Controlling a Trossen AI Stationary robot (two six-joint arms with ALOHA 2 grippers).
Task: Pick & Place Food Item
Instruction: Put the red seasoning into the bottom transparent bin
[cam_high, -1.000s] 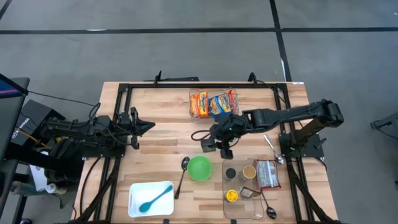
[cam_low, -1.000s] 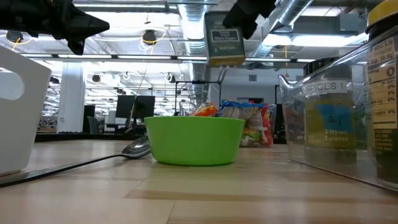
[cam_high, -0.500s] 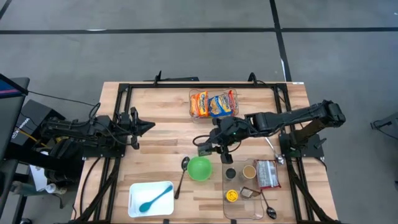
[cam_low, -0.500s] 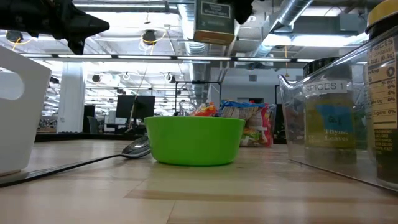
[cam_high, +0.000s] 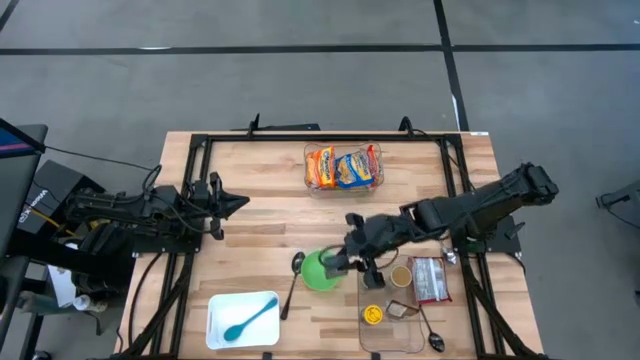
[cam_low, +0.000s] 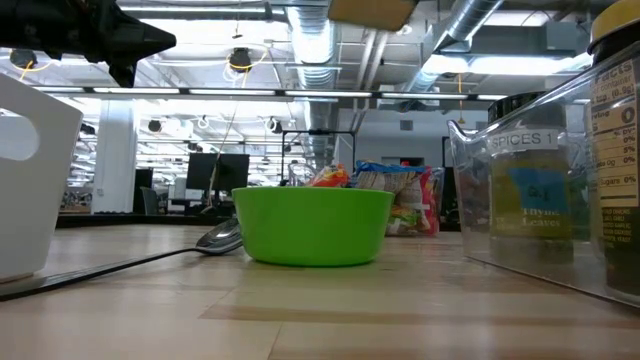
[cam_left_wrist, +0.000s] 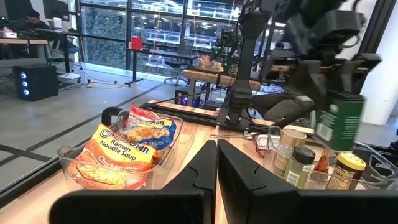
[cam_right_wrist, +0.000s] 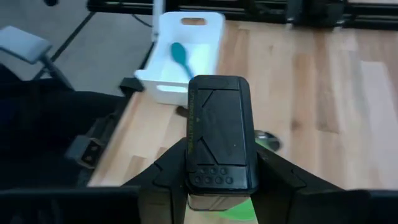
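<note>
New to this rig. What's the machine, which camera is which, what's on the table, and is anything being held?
It is two dark robot arms at a wooden table. One picture looks straight down, one sits at table height, and one camera rides on each wrist.

On the table: a green bowl with a metal spoon beside it, a white bin holding a teal spoon, a clear tub of ramen packets, and a clear tray of spice jars.

The right claw is shut on a dark-lidded spice tin, holding it in the air over the green bowl. The left claw is shut, empty, parked at the table's left side.
</note>
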